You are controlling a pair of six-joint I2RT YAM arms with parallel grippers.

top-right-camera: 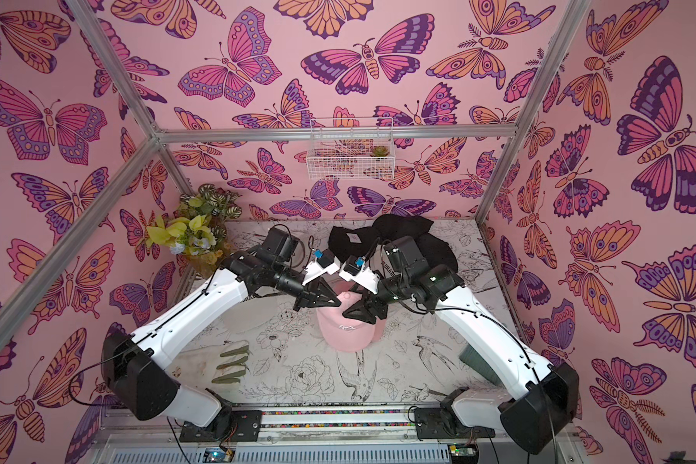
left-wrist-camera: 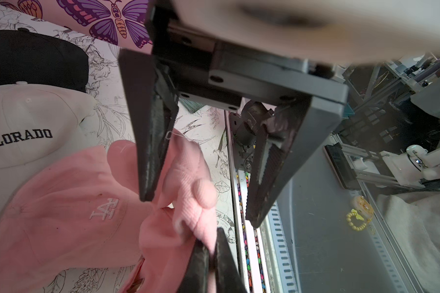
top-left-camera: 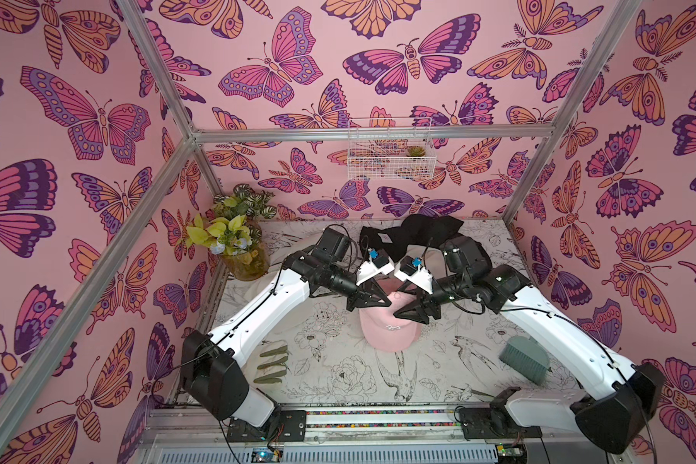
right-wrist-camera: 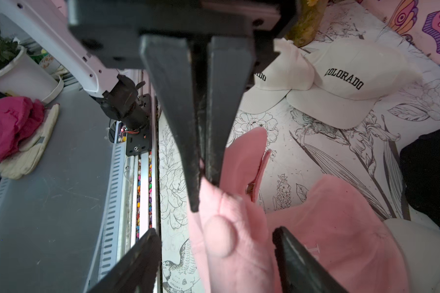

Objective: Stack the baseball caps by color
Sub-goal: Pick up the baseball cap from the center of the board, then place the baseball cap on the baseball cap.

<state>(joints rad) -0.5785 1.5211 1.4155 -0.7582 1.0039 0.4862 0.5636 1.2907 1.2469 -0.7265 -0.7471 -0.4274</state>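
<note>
The table (top-left-camera: 330, 333) has a floral-print top, and all caps but the held pink one lie on it.

The black caps (top-left-camera: 414, 233) are heaped at the back edge, right of centre.

The cream pair (right-wrist-camera: 351, 83) is two "COLORADO" caps, touching each other, on the left side near the vase (top-left-camera: 246, 261).

The third cream cap (left-wrist-camera: 31, 126) lies between the black caps and the flat pink cap and touches both.

The flat pink cap (left-wrist-camera: 61, 215) rests at table centre with its white monogram up.

The held pink cap (right-wrist-camera: 226, 266) is crumpled, button up, in the air above the flat pink cap. It appears to overlap it from above.

The left gripper (right-wrist-camera: 205, 196) has its jaws together, clamped on a fold of the held pink cap.

The right gripper (left-wrist-camera: 201, 211) has its jaws apart, one finger on either side of the button of the held pink cap. Contact with the fabric cannot be confirmed.
</note>
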